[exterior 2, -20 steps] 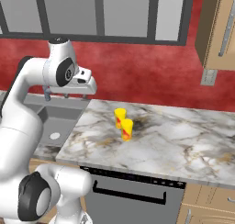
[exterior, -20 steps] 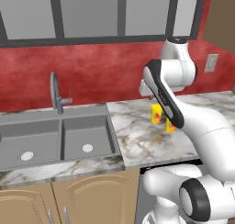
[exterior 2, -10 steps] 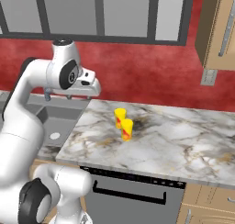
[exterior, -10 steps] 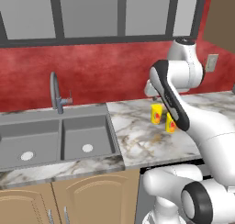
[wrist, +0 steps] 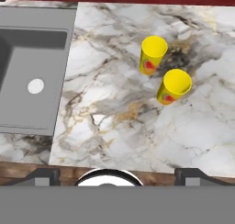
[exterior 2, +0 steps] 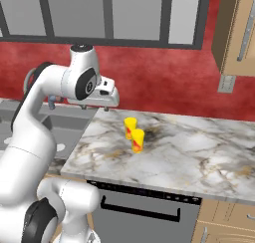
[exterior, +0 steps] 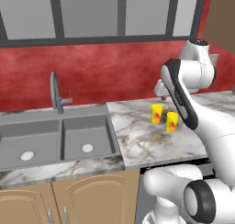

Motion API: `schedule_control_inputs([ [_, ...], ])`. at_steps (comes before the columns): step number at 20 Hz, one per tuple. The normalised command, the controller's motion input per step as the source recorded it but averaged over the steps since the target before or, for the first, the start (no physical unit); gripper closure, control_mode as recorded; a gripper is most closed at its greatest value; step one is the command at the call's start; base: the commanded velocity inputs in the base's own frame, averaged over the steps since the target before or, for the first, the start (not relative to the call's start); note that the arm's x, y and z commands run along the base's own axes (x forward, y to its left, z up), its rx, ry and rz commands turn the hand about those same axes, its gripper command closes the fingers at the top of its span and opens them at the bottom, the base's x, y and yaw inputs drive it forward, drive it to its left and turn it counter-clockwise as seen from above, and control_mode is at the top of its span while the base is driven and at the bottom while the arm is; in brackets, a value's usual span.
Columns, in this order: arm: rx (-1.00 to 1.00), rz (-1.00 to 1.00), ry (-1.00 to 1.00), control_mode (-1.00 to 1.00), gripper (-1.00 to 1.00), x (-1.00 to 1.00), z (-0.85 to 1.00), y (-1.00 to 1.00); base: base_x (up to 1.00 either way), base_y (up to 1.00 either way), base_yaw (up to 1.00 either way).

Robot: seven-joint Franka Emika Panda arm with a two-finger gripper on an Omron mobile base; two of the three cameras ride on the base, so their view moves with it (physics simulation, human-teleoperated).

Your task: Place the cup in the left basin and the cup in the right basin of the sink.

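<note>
You've got the marble bench (exterior: 137, 136) running wide, with the sink (exterior: 55, 138) set into its left part: left basin (exterior: 27, 145) and right basin (exterior: 87, 138), both with nothing in them, tap (exterior: 56, 92) at the far edge between them. Two yellow cups stand upright on the bench, right of the sink and well apart from it. The far cup (wrist: 152, 54) and the near cup (wrist: 175, 86) sit just beside each other, not touching as far as you can tell. They look light, stiff and smooth-walled, likely slippery, so pinch across the wall below the rim. The tight spacing is your main obstacle: a finger going between them could knock the neighbour over. Take the outer side first. The end effector (exterior 2: 107, 103) hangs above the bench left of the cups, fingers spread wide, holding nothing. Cabinets and a red wall stand well clear behind.
</note>
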Motion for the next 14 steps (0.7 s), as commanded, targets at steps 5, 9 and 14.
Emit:
schedule_control_inputs([
  [5,0.00,0.00,0.01,-1.00,-1.00,0.01,-0.03,-0.25,0.00,0.00,0.00],
  [9,0.04,0.00,0.02,-1.00,-1.00,0.06,-0.08,-0.18,0.00,0.00,0.00],
  [14,0.02,0.00,0.03,-1.00,-1.00,0.10,-0.09,-0.15,0.00,0.00,0.00],
])
